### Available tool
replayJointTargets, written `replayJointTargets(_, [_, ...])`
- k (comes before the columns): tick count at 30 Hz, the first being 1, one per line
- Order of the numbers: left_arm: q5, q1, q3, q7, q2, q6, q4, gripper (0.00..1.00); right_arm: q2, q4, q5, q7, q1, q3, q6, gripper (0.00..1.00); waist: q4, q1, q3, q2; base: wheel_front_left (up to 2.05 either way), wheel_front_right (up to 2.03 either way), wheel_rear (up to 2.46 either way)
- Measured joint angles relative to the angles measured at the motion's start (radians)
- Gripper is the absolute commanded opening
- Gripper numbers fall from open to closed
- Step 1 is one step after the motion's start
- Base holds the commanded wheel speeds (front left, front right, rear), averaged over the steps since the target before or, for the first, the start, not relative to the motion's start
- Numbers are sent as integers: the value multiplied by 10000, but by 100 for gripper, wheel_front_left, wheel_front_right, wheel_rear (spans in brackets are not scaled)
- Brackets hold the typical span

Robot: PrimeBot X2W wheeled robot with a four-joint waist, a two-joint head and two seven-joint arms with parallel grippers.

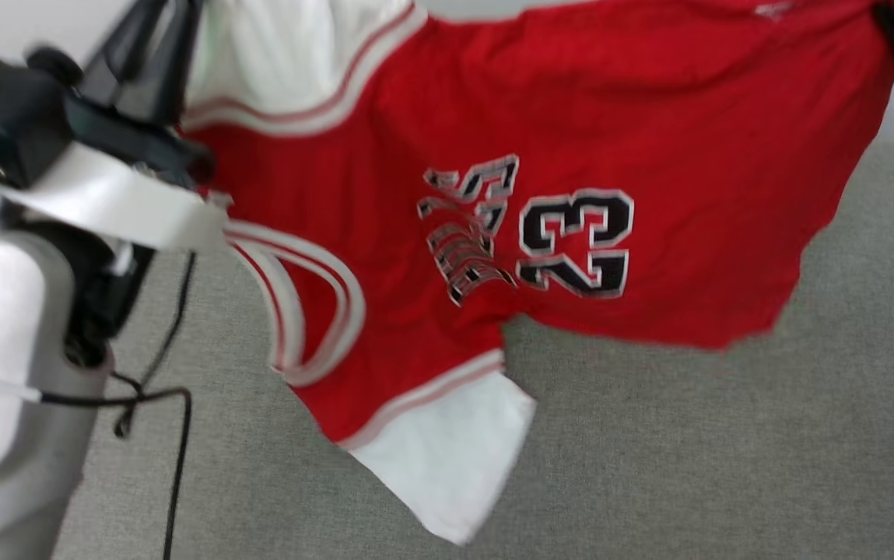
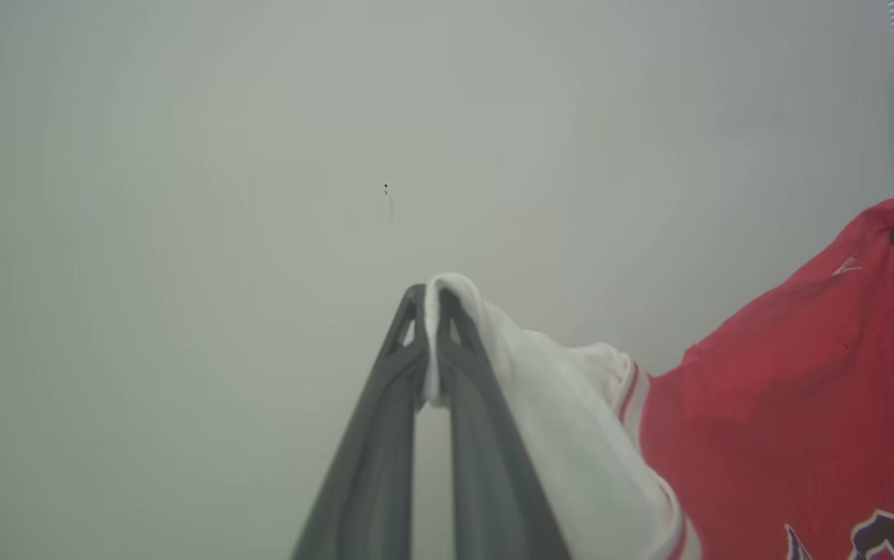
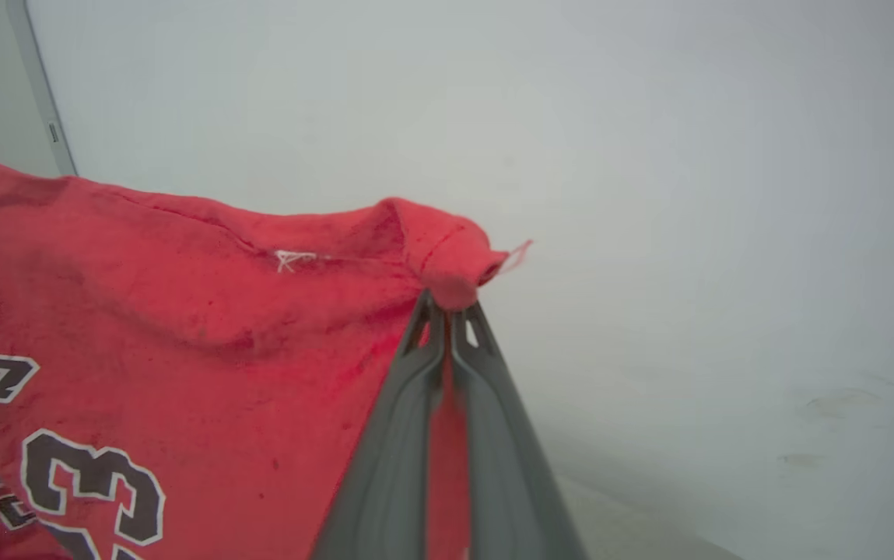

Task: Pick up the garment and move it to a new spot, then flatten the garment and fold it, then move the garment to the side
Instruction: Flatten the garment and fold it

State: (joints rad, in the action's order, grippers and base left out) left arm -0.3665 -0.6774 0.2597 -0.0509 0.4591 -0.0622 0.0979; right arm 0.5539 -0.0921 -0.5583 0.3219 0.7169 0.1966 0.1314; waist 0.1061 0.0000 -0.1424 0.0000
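Red jersey fabric — the garment [image 1: 610, 101] — hung spread above the grey surface [image 1: 727, 467]. The left gripper [image 2: 429, 307] was clamped on a white sleeve edge, the right gripper [image 3: 447, 307] on a red hem corner. Its long axis ran from one gripper across to the other — neither was nearer.

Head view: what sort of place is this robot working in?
Likely an indoor test room or lab: a plain pale wall, a grey fabric-covered surface under the held-up jersey, and a loose black cable hanging nearby.
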Motion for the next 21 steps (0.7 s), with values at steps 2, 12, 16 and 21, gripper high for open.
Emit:
replayJointTargets(2, [-4, -701, -23, 146, 81, -88, -25, 0, -128, 174, 173, 38, 283, -330, 0, 0, -22, 0, -148, 0, 0, 0, 0])
replayJointTargets(12, [-121, -3916, 339, 550, 63, -485, -871, 0, -562, 619, 940, 673, 2570, -909, 0, 0, -1, 1, -1402, 0, 0, 0, 0])
replayJointTargets(16, [-245, -5497, 483, 537, 79, -583, -1582, 0, -642, 167, 1383, 855, 4196, -901, 0, 0, 13, 1, -2197, 0, 0, 0, 0])
replayJointTargets(21, [-418, -7770, 846, 201, 173, -646, -3145, 0, -780, -1037, 2002, 723, 6380, -688, 0, 0, 18, 2, -3268, 0, 0, 0, 0])
